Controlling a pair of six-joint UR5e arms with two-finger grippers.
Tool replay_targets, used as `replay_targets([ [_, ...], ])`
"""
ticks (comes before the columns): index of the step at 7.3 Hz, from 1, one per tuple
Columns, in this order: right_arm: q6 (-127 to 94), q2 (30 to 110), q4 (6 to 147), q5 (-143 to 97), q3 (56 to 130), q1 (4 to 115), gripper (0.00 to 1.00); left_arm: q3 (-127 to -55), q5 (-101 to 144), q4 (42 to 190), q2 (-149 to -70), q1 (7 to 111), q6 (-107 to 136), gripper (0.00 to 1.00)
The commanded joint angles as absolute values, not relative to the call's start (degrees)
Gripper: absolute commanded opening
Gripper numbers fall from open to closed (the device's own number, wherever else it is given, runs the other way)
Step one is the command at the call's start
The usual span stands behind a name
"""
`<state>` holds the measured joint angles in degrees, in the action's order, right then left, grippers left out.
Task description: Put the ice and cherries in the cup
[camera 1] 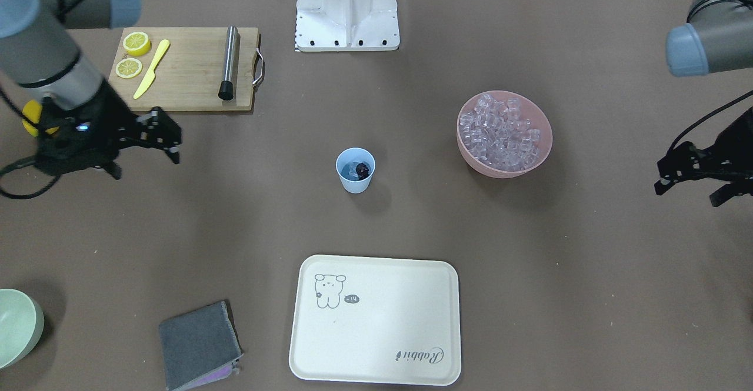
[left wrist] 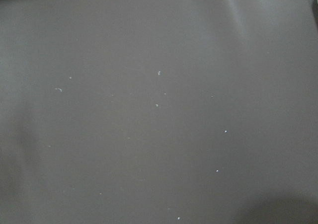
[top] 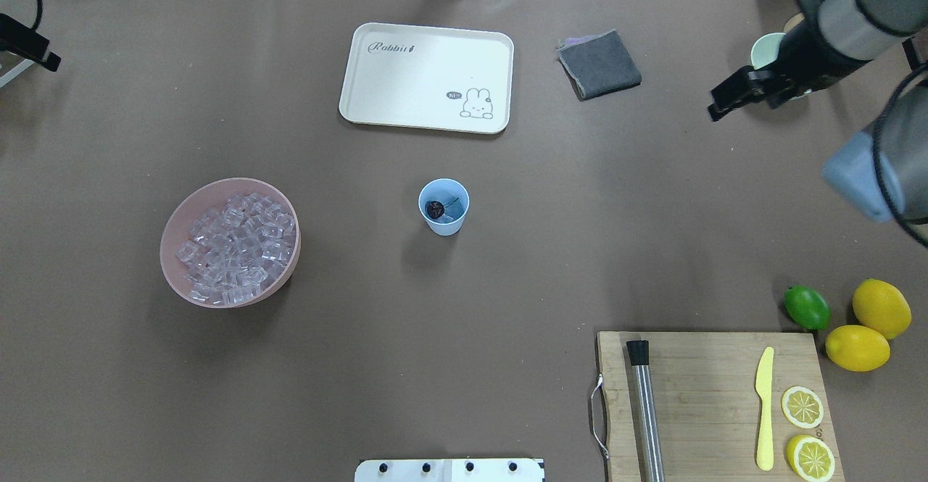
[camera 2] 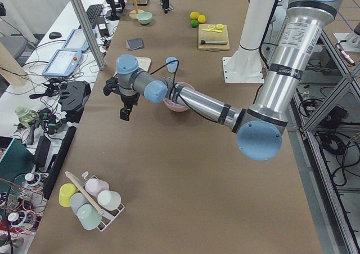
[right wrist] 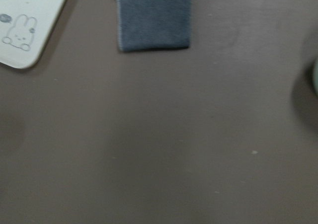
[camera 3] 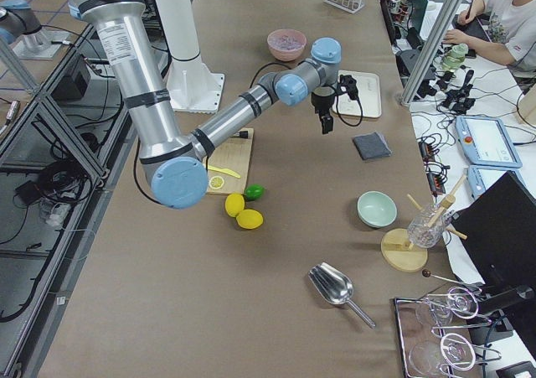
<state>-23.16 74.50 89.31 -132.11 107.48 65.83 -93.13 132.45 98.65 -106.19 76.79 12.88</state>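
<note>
Both grippers out wide and empty; cup loaded mid-table.

Left gripper (camera 1: 688, 188) hangs over bare table, jaws spread, nothing held. Inward of it sits the pink bowl (top: 170, 228) heaped with ice (top: 232, 246), set on that side, I judge, so this arm can serve it. Further in, well apart from either gripper, the cup (top: 444, 230) stands upright with the cherries (top: 435, 210) inside. A pale cube may lie beside them, too small to be sure. Right gripper (camera 1: 145, 166) hangs beyond the cup, jaws spread, empty.
</note>
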Motion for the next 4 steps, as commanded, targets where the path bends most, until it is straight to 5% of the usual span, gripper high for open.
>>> replay_targets([
  [1, -1.9, 82.5, 89.6, -138.2, 104.3, 77.5, 0.98, -85.9, 133.6, 97.8, -104.9, 84.3, -2.6, 0.98],
  [4, 10.1, 86.6, 89.2, -137.5, 99.6, 81.8, 0.98, -77.7, 133.7, 98.2, -104.7, 88.4, -10.5, 0.98],
])
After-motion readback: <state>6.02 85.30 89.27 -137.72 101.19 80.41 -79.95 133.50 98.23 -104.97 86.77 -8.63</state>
